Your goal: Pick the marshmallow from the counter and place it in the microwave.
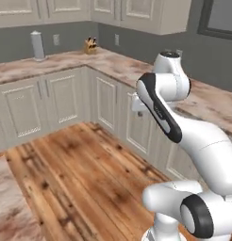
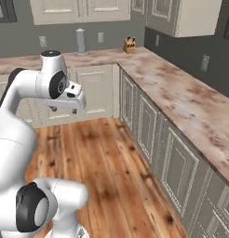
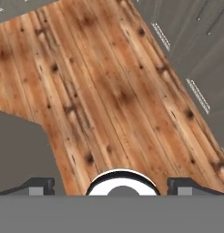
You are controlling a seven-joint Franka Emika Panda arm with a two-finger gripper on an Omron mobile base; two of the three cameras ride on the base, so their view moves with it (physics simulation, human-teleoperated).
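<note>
Pinkish-brown marbled stone makes up the surface (image 2: 181, 93), which runs in an L along the back wall and down the right side of the right base view, over cream drawer and cupboard fronts (image 2: 149, 125). In the left base view the same surface (image 1: 108, 61) passes behind the white arm. Near the inner corner a small wooden knife block (image 2: 129, 45) stands on the stone, and further along the back run a pale grey cylinder (image 2: 80, 41) stands upright; both also show in the left base view, the block (image 1: 91, 45) to the right of the cylinder (image 1: 37, 44). Cream upper cupboards (image 2: 79, 10) hang above.

The arm is folded high over a warm wood-plank floor (image 2: 111, 162), well apart from the stone. The hand (image 3: 112, 184) points down at the planks, and its two dark fingertips (image 3: 41, 185) stand wide apart at the bottom of the hand view with nothing between them: it is open and empty. Grey cupboard faces (image 3: 191, 45) run along the upper right of that view.

The marshmallow cannot be made out anywhere on the stretches of surface that show, so I cannot tell where it lies. A dark framed panel (image 1: 221, 19) sits at the upper right of the left base view; what it is cannot be told.
</note>
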